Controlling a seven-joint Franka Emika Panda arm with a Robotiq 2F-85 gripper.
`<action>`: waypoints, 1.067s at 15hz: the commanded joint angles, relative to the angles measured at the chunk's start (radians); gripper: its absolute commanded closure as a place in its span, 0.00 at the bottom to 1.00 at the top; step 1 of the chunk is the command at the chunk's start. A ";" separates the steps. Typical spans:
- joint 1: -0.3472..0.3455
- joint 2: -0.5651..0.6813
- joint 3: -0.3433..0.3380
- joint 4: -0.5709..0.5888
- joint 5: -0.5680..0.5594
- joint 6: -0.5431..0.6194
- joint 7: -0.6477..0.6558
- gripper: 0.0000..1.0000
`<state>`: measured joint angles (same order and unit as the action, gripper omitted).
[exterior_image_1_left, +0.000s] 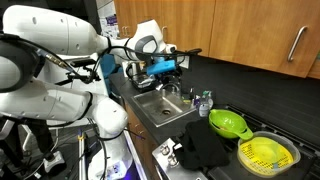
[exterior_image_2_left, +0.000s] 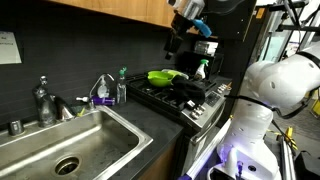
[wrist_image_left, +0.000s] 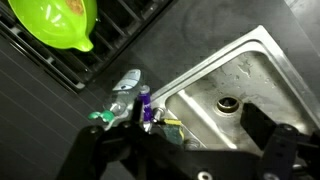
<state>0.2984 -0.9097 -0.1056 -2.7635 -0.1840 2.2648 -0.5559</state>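
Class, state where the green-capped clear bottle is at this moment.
In an exterior view, the green-capped clear bottle stands on the dark counter between the sink and the stove, next to a purple bottle.

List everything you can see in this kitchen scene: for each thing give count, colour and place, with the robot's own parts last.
stainless steel sink basin: one, silver, set in the dark countertop
metal faucet: one, silver, behind the sink
clear plastic bottle with a green cap: one, on the counter between sink and stove
small purple object: one, purple, beside that bottle
black stove: one, black, next to the sink
lime-green plastic colander: one, green, on the stove
yellow plastic colander: one, yellow, on the stove
black cloth: one, black, on the stove
wooden cabinets: several, brown, above the counter
white robot arm: one, white, beside the counter
gripper: one, black, open, above the sink corner
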 joint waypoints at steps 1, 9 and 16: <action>0.114 0.075 -0.027 0.059 0.069 0.029 -0.133 0.00; 0.277 0.149 -0.135 0.125 0.316 -0.027 -0.545 0.00; 0.221 0.227 -0.153 0.182 0.488 -0.189 -0.772 0.00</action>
<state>0.5550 -0.7413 -0.2605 -2.6329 0.2449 2.1459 -1.2471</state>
